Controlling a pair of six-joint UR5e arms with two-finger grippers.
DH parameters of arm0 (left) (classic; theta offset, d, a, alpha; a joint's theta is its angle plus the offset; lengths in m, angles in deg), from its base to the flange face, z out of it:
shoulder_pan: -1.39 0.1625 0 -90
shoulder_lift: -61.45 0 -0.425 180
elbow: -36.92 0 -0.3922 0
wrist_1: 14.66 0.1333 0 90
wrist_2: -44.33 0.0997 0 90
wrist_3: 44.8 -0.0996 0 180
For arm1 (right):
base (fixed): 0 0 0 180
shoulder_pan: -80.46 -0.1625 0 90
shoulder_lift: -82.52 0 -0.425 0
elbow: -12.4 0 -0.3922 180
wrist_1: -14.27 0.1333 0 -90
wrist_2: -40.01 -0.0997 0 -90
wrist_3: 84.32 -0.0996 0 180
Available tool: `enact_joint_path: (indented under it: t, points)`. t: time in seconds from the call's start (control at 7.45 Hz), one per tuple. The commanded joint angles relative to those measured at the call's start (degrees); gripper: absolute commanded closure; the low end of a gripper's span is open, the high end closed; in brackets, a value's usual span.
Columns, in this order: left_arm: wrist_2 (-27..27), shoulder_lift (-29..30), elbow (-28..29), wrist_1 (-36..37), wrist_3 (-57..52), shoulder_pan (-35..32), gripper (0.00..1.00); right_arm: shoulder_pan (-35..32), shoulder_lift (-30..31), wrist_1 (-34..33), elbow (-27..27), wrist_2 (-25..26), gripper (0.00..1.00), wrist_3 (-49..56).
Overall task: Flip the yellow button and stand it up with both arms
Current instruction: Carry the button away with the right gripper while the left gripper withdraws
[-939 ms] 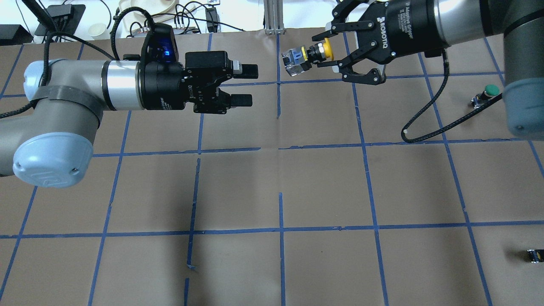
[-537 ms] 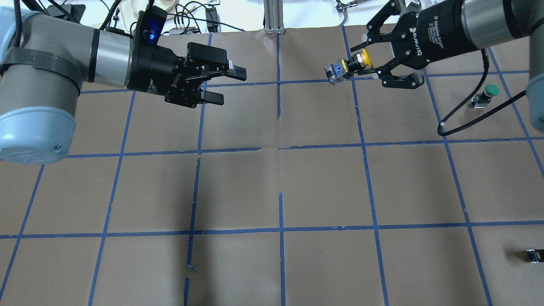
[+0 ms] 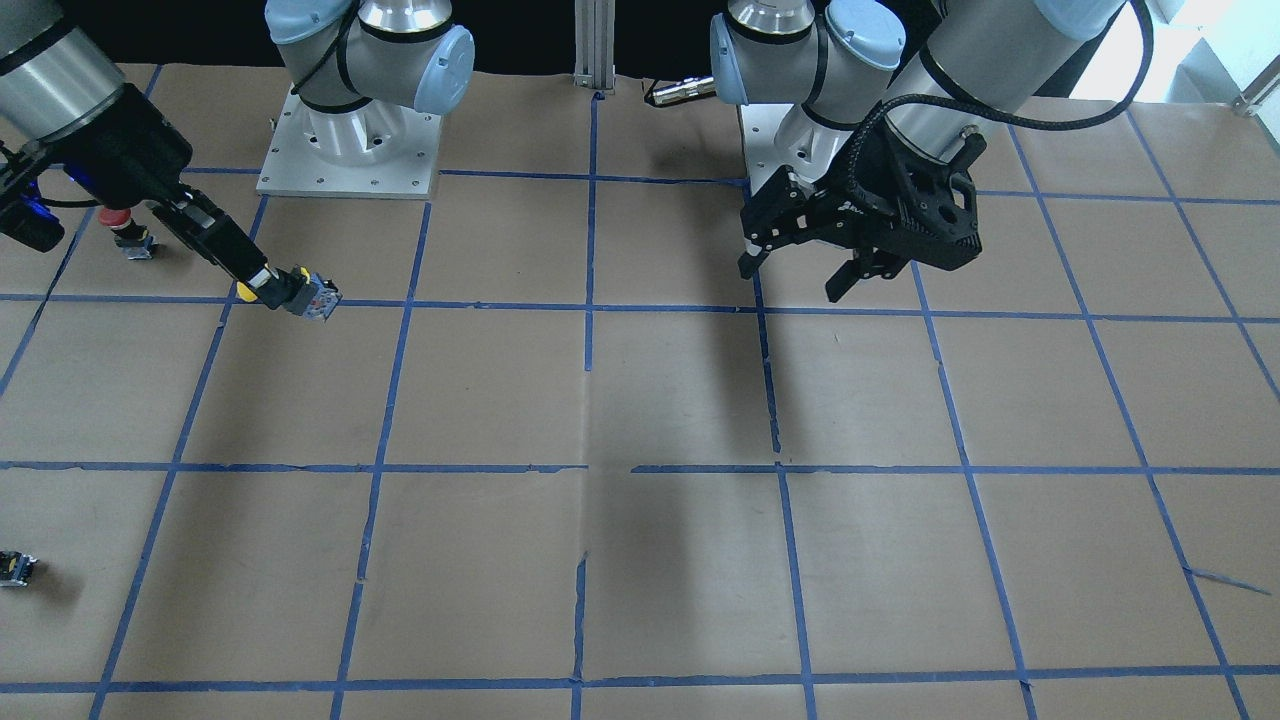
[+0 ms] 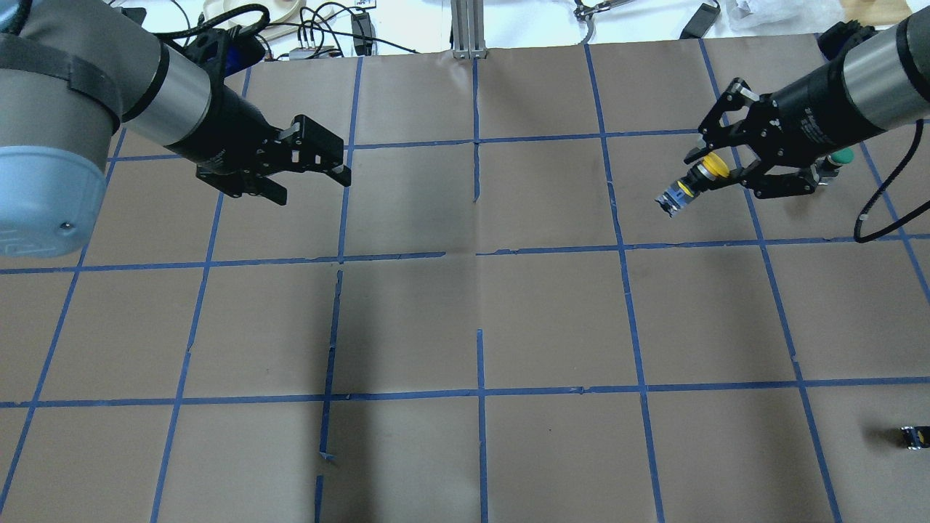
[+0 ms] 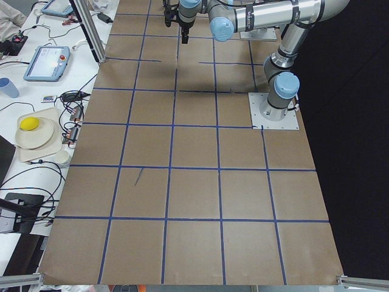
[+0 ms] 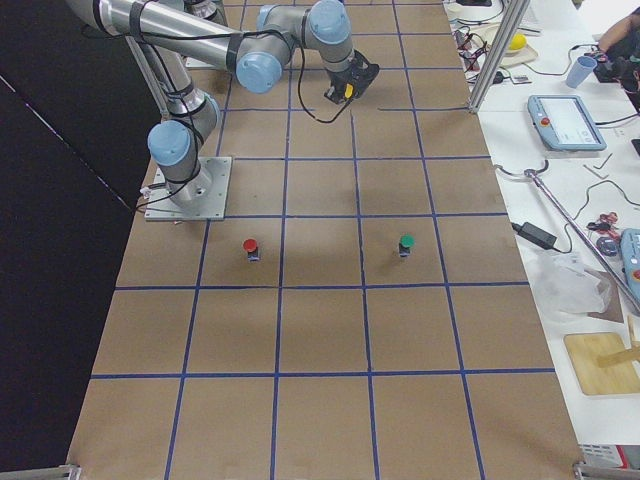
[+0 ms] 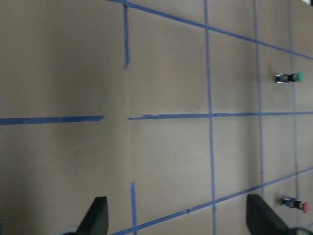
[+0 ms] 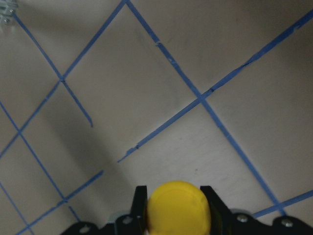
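My right gripper (image 4: 706,176) is shut on the yellow button (image 4: 679,192) and holds it tilted above the table at the right, with the yellow cap toward the palm and the blocky body pointing out. The front view shows the same hold: gripper (image 3: 255,280), button (image 3: 302,294). In the right wrist view the yellow cap (image 8: 178,208) sits between the fingers. My left gripper (image 4: 312,183) is open and empty at the far left, well apart from the button. It also shows in the front view (image 3: 790,280) and in the left wrist view (image 7: 178,218).
A green-capped button (image 4: 837,157) stands just behind the right gripper. A red-capped button (image 3: 125,236) stands near the right arm's wrist. Its small dark body shows at the near right edge of the top view. Cables and clutter lie beyond the table's far edge.
The right gripper has carried the yellow button to the right and nearer, away from the centre. The left gripper has drawn back to the left. The gap between them has widened.
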Motion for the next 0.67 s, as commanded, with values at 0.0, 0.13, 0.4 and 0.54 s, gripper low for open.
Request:
enact_joint_path:
  t: [0.0,0.13,0.4,0.54]
  points:
    - [12.8,0.1,6.5,-5.6,-1.0,-2.2,0.01,1.8,-0.1,2.2,-1.8,8.2,0.95,19.9]
    - [12.8,0.8,8.8,-7.2,-2.0,-1.6,0.01,4.8,-0.2,2.1,-2.9,9.1,0.95,34.0]
    - [13.2,1.6,9.8,-8.3,-3.1,-1.7,0.01,14.6,-0.2,0.1,-5.6,9.6,0.95,57.4]
    - [13.3,0.9,9.1,-10.3,-6.9,-0.7,0.01,19.9,-0.5,-3.4,-7.6,9.0,0.95,71.5]
